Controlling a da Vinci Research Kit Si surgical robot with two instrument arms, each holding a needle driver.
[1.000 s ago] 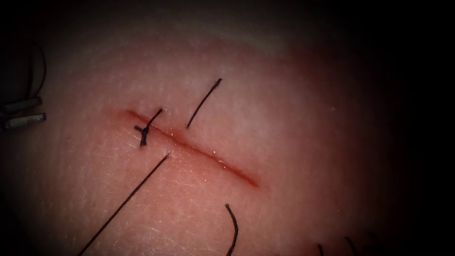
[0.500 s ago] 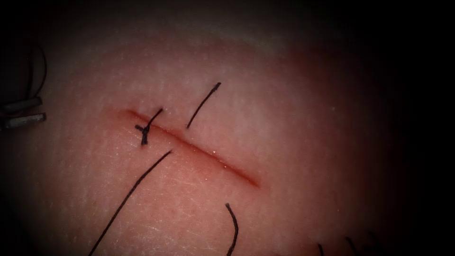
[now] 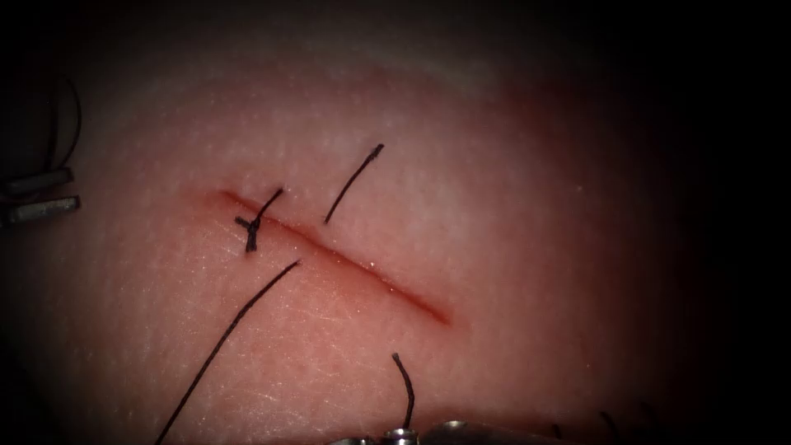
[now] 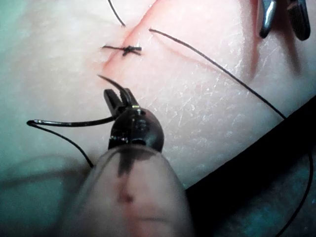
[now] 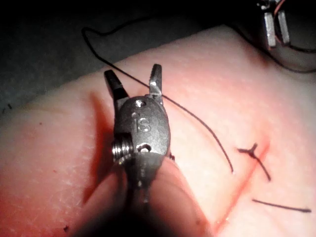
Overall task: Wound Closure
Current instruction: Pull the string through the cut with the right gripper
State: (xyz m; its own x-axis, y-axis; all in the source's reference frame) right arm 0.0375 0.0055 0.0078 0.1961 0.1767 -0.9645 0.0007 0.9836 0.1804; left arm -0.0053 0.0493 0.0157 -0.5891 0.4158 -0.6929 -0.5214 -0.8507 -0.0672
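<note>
Nearest the viewer, the left claw is closed on a dark curved piece tapering to a point. I take this to be the needle, though a stiff thread end cannot be excluded. It is gripped nearer its point. Its tip is free above the tissue, not in it, on the near side of the cut.

The right claw stands wide and holds nothing. It hovers over the tissue close to its edge, with the long thread passing just beside one jaw.

That thread comes out of the tissue just left of the cut. A short tail lies across from it on the right side. One tied knot sits at the cut's far-left end.

Judgement: one stitch is finished, a second is laid but loose, and most of the cut remains open. The next move calls for securing the long thread without dragging on the knot.

There is open room to the right of the cut. A pair of metal bars stands at the far left edge.
</note>
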